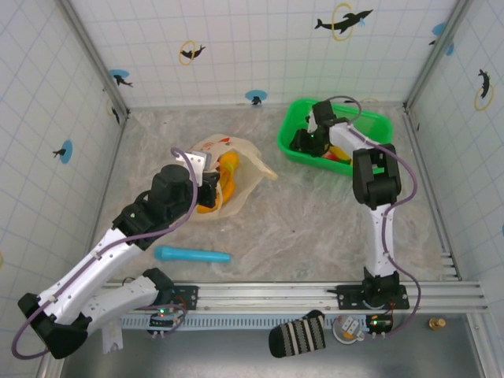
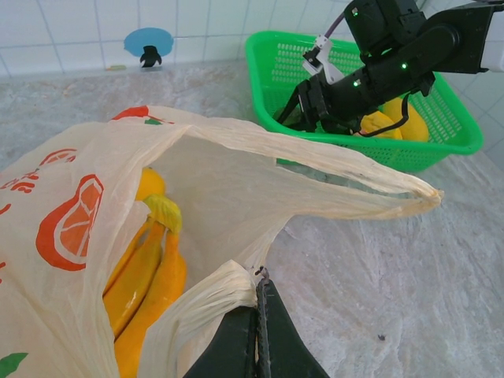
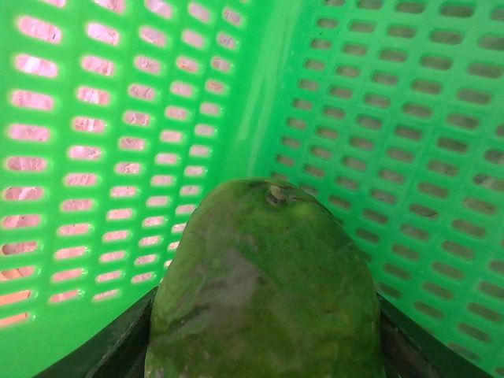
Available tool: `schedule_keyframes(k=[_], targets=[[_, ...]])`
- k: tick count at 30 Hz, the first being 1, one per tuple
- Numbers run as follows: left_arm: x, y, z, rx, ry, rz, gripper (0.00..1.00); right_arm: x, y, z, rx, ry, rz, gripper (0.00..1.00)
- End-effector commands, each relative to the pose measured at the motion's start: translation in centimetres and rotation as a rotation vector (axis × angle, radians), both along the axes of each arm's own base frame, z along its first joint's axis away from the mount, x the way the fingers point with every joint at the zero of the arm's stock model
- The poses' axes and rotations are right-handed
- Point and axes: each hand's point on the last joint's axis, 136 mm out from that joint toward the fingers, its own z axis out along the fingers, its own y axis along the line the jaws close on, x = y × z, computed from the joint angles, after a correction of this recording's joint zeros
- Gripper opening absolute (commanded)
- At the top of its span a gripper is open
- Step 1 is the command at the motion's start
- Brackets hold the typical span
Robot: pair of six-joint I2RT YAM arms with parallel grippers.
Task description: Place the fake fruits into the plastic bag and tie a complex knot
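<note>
Bag first: the plastic bag [image 1: 240, 157] lies on the tabletop, left of the middle and nearer to the far edge. Its mouth opens to the right side, toward the green basket [image 1: 293, 120] that stands in the far right corner. My left gripper [image 2: 258, 315] is pressed together on a twisted strip of the bag's rim and holds this edge up. The opposite rim stretches out in a long fold whose tip points to the right edge.

Inside the bag are the bananas [image 2: 146, 268]. Their long axis runs along the bag, about from the far side to the near side, and the yellow-green stem end points to the far side.

My right gripper [image 3: 264, 346] is down in the basket. A green fruit [image 3: 264, 283] sits between its fingers, which stand spread at both flanks of the fruit. If they already press on it, I cannot tell. The long axis of the fruit goes straight away from my wrist, and the stem end points to the basket wall. Some yellow fruits [image 2: 394, 122] lie also in the basket.
</note>
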Motion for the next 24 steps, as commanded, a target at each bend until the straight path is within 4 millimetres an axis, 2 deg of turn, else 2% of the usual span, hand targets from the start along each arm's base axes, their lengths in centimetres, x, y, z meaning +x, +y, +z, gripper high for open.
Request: schedule_keyframes(k=[1,5,9,12,15,17,19,20,24], targets=[[0.0,-0.2,1.4,-0.015,-0.029,-0.008,0.0,1.0,-0.9,7.4,0.012,-0.16,-0.027,0.55],[-0.1,0.1,2.1,-0.023,-0.044,0.003,0.0,0.8,-1.8,13.4,0.024,-0.296,-0.056,0.55],[-0.2,0.4,2.5,-0.041,-0.049,0.012,0.0,-1.2,-0.3,20.1,0.142,-0.438,-0.019,0.55],[-0.4,0.6,2.8,-0.053,-0.055,0.021,0.0,-4.7,2.1,24.8,0.233,-0.582,0.057,0.55],[-0.6,1.0,3.1,-0.066,-0.06,0.032,0.0,-10.2,5.7,28.3,0.337,-0.722,0.191,0.56],[-0.7,1.2,3.3,-0.074,-0.064,0.042,0.0,-14.4,8.2,29.4,0.374,-0.807,0.299,0.57],[-0.7,1.4,3.5,-0.08,-0.067,0.047,0.0,-18.2,10.3,29.5,0.382,-0.857,0.394,0.58],[-0.8,1.4,3.5,-0.08,-0.068,0.049,0.0,-20.2,11.5,29.1,0.377,-0.883,0.45,0.58],[-0.7,1.6,3.7,-0.081,-0.074,0.056,0.0,-24.6,14.4,26.1,0.257,-0.938,0.563,0.58]])
